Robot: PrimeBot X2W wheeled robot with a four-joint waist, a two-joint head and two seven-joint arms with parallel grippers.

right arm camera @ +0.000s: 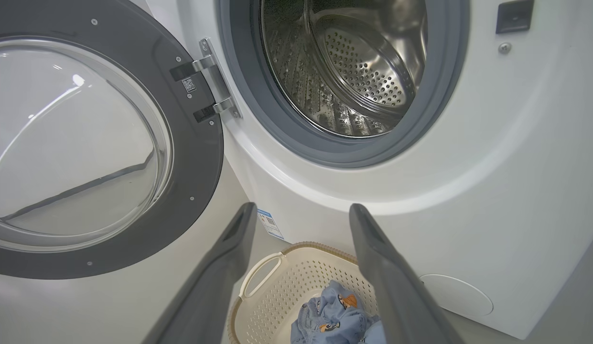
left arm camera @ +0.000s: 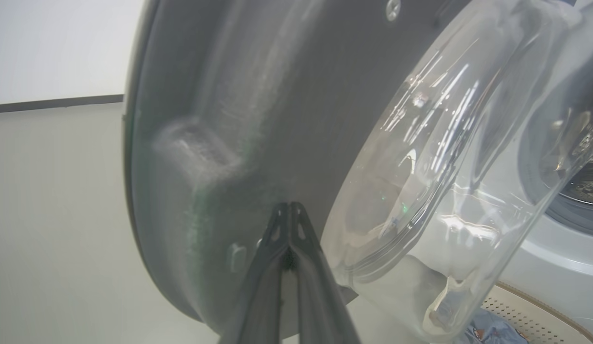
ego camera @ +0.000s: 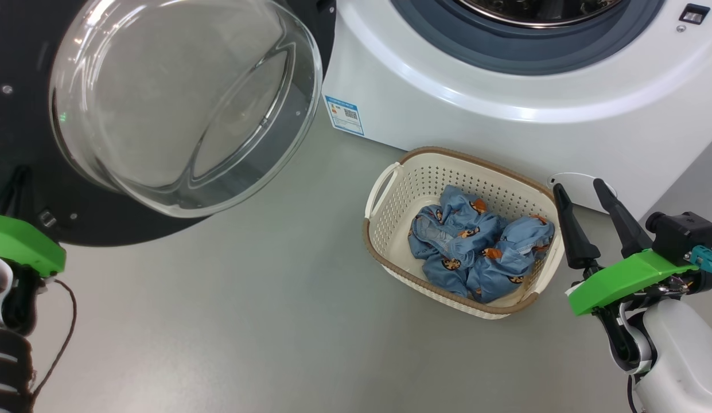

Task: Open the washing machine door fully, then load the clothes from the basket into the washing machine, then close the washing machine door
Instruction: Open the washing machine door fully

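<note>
While left tool (left arm camera: pixel 290 206) points pinched at door (left arm camera: pixel 220 95), right tool (ego camera: pixel 578 186) gapes beside basket (ego camera: pixel 465 156).

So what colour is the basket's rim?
Brown, woven-look, on a cream basket; clearest in the head view.

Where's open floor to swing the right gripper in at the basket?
Bare grey floor lies between the black-rimmed round glass door and the cream perforated plastic basket, and along the basket's near side. Crowded: the basket's far side is close to the white washing machine, and the open right gripper stands by its right rim.
</note>
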